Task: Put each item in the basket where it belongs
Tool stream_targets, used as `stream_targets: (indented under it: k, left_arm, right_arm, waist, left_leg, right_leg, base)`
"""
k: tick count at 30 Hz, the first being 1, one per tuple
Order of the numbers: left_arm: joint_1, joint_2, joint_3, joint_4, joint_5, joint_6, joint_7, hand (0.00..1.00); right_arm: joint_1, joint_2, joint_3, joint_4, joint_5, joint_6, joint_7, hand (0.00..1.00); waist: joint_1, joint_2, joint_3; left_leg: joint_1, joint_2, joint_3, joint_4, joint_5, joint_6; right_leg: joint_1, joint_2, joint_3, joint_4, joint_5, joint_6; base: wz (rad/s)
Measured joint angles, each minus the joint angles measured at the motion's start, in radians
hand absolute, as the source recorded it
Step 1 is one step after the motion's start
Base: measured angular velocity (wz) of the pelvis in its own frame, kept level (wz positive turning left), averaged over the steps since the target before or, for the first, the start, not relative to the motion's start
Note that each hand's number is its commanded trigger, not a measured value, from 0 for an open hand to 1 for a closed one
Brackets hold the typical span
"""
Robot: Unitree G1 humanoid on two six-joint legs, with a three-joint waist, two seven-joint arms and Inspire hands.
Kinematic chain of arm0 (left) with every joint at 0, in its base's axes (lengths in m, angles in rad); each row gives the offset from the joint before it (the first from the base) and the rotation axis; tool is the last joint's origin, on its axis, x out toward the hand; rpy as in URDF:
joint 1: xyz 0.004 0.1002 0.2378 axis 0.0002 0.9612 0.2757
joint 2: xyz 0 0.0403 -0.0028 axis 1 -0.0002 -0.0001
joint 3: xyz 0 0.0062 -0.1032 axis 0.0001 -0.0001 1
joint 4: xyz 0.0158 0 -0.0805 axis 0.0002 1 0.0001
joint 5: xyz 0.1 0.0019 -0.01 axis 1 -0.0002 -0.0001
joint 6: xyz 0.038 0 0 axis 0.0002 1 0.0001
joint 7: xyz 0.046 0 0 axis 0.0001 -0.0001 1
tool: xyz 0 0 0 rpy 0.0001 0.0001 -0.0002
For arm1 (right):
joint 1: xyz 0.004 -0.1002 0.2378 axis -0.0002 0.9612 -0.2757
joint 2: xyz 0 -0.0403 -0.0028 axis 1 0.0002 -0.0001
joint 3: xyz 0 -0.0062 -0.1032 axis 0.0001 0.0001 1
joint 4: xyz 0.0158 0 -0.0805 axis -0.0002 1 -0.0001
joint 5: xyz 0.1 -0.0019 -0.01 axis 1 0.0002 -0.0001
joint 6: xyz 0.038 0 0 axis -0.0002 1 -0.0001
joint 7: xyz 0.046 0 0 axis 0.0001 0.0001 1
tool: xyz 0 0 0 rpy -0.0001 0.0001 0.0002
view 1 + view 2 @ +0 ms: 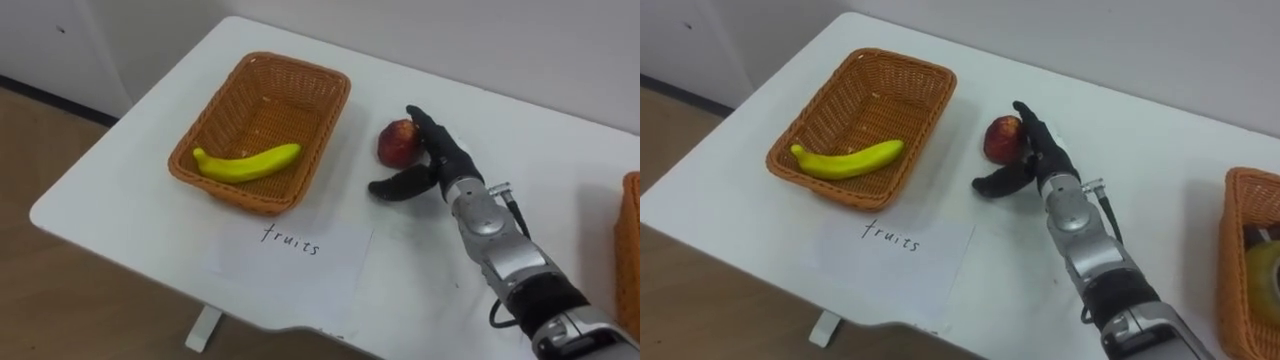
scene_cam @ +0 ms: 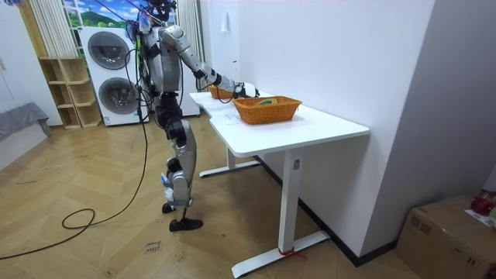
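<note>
One banana point(image 1: 246, 163) lay in the left basket point(image 1: 336, 98); one apple point(image 1: 396, 142) sat on the table point(image 1: 540, 140). The right hand point(image 1: 442, 157) was extended, fingers straight against the apple, thumb spread, unclenched.

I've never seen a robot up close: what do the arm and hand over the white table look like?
The right hand has black fingers and thumb, shaped much like a person's. Behind it come a silver metal wrist and forearm in rounded segments, then a black section. A thin dark cable loops beside the forearm.
</note>
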Motion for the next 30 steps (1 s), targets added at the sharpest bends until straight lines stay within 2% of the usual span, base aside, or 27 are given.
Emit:
stream_targets:
  k: [1,5,12,19,30]
  left_arm:
    - [0.0,-0.002,-0.003,0.0,0.002,-0.002,0.0,0.0]
    - [0.002,-0.003,-0.003,0.001,0.001,-0.001,0.001,0.0]
    - [-0.005,-0.012,-0.003,0.023,0.001,-0.019,0.01,0.0]
    - [-0.018,-0.011,-0.001,0.039,0.006,-0.02,0.017,0.0]
    - [-0.021,-0.011,-0.001,0.037,0.008,-0.022,0.017,0.0]
  right_arm:
    - [0.0,0.0,-0.003,-0.001,-0.001,-0.005,-0.006,0.0]
    - [0.0,0.0,-0.009,-0.001,0.0,-0.021,-0.035,0.0]
    - [-0.011,0.001,-0.036,-0.001,-0.001,-0.023,-0.046,0.0]
    - [-0.014,0.001,-0.038,-0.001,-0.006,-0.029,-0.059,0.0]
    - [-0.014,-0.001,-0.044,-0.001,-0.005,-0.041,-0.066,0.0]
  waist:
    - [0.0,0.004,-0.0025]
    - [-0.001,0.02,-0.0024]
    - [0.002,0.018,-0.0007]
    - [0.013,0.01,0.0042]
    - [0.026,0.005,0.007]
  left_leg:
    - [-0.004,0.0,0.0,0.001,0.001,0.001]
    - [-0.005,-0.001,0.002,0.001,0.006,0.001]
    - [-0.023,-0.004,0.004,0.0,0.012,0.003]
    - [-0.039,-0.006,0.006,0.001,0.014,0.005]
    - [-0.049,-0.006,0.002,-0.003,0.014,0.005]
  right_leg:
    - [-0.004,-0.001,0.0,0.001,0.0,0.0]
    - [-0.01,-0.007,0.0,0.001,0.0,0.0]
    - [-0.034,-0.013,0.001,0.01,0.0,0.0]
    - [-0.052,-0.016,0.002,0.019,0.0,0.0]
    - [-0.059,-0.016,0.0,0.019,0.0,0.0]
  base:
    - [0.0]
    - [0.0]
    - [0.0]
    - [-0.01]
    - [0.0]
